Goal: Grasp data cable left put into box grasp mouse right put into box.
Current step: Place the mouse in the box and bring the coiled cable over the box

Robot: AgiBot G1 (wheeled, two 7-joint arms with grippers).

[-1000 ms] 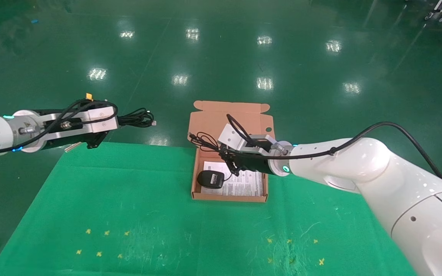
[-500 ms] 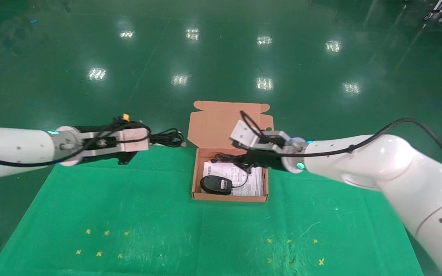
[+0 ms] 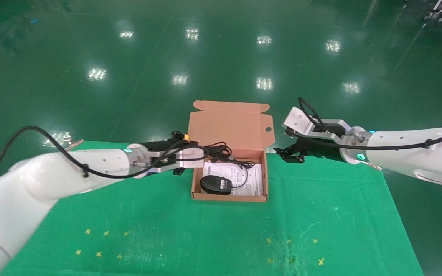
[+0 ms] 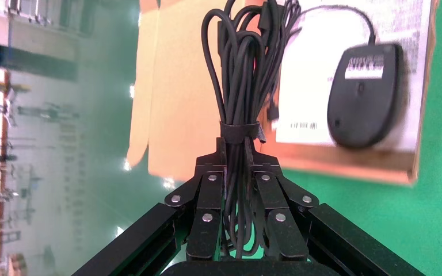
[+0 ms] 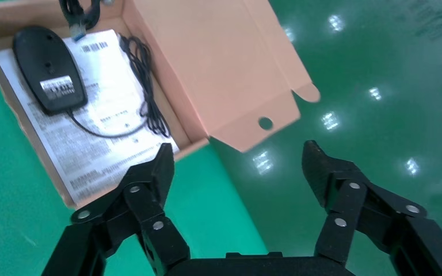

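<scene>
The brown cardboard box (image 3: 264, 180) stands open on the green cloth, lid up, with a white leaflet (image 3: 251, 178) inside. The black mouse (image 3: 215, 184) lies in the box on the leaflet, its thin cord (image 3: 244, 165) looped beside it; it also shows in the left wrist view (image 4: 365, 95) and the right wrist view (image 5: 47, 69). My left gripper (image 3: 205, 152) is shut on the bundled black data cable (image 4: 243, 86) and holds it over the box's left rear corner (image 3: 221, 150). My right gripper (image 3: 288, 153) is open and empty, just right of the box, apart from it.
The green cloth (image 3: 148, 222) covers the table, with small yellow cross marks (image 3: 102, 241) near the front. Beyond the table's far edge lies a shiny green floor (image 3: 221, 57). The box's upright lid (image 3: 230, 124) with a round hole (image 3: 268, 129) stands behind the compartment.
My left gripper has carried the data cable rightward to the box's left edge. My right gripper has let go of the mouse cord, opened, and drawn back right out of the box.
</scene>
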